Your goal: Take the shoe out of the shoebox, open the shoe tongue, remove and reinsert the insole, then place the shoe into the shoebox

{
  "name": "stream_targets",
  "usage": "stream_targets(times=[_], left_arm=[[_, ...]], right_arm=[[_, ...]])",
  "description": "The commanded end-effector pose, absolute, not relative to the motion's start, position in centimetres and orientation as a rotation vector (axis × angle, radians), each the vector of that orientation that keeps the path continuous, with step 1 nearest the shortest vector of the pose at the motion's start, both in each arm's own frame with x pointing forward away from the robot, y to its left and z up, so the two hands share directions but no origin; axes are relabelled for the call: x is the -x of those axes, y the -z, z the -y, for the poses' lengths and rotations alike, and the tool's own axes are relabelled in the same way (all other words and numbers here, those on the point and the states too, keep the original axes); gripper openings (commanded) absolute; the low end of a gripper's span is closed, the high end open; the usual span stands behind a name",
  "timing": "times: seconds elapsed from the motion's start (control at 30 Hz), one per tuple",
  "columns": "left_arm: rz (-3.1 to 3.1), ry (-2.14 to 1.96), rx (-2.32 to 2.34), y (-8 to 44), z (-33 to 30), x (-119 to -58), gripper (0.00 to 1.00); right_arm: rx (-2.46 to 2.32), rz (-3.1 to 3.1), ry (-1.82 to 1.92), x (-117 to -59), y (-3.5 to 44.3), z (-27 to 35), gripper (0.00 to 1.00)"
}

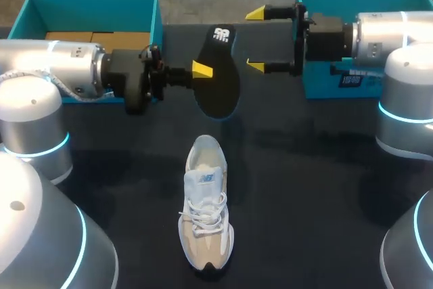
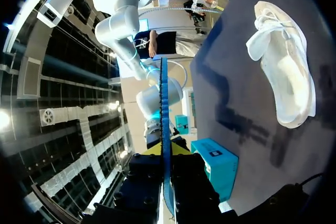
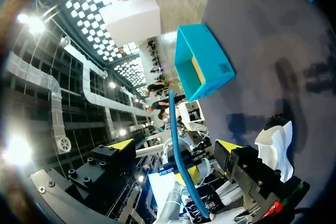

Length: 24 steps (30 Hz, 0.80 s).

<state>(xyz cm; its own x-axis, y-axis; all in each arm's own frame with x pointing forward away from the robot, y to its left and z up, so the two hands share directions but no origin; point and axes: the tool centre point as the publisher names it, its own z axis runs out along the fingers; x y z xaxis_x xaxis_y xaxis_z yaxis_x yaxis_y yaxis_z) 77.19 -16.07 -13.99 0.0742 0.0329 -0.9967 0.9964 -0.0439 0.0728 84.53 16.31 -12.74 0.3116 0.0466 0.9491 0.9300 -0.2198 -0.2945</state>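
A black insole (image 1: 220,89) hangs above the table's back middle, with my left gripper (image 1: 196,71) shut on its edge. In the left wrist view the insole (image 2: 164,124) shows edge-on as a thin blue line between the fingers. My right gripper (image 1: 256,39) stands open just right of the insole, its yellow tips wide apart and touching nothing. In the right wrist view the insole (image 3: 175,129) runs edge-on ahead of that gripper (image 3: 176,145). The white and beige shoe (image 1: 205,211) lies on the dark table, toe toward the front edge; it also shows as the shoe (image 2: 286,72) and the shoe (image 3: 275,148).
A teal shoebox (image 1: 88,5) with brown paper inside stands at the back left. A second teal box (image 1: 318,1) stands at the back right, behind my right arm. Bare dark table (image 1: 304,167) lies around the shoe.
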Motion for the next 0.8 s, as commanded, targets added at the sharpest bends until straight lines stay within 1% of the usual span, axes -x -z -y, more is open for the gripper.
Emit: stream_targets(times=[0.03,0.23,0.47,0.67,0.8], left_arm=[[-1.188,1.174,-1.297,13.9,14.2,-76.9,0.0],[-1.248,1.223,-1.288,14.1,12.8,-76.9,0.0],[-1.34,1.42,-1.22,13.6,11.3,-76.9,0.0],[-1.465,1.629,-1.09,13.1,10.6,-77.2,0.0],[-1.539,1.836,-0.952,13.0,10.4,-77.4,0.0]], right_arm=[[1.559,0.928,1.079,-83.5,12.6,-15.1,1.0],[1.549,0.888,1.033,-83.0,12.8,-14.9,1.0],[1.577,0.88,1.021,-83.0,13.0,-14.8,1.0],[1.577,0.88,1.021,-83.0,13.0,-14.8,1.0],[1.577,0.88,1.021,-83.0,13.0,-14.8,1.0]])
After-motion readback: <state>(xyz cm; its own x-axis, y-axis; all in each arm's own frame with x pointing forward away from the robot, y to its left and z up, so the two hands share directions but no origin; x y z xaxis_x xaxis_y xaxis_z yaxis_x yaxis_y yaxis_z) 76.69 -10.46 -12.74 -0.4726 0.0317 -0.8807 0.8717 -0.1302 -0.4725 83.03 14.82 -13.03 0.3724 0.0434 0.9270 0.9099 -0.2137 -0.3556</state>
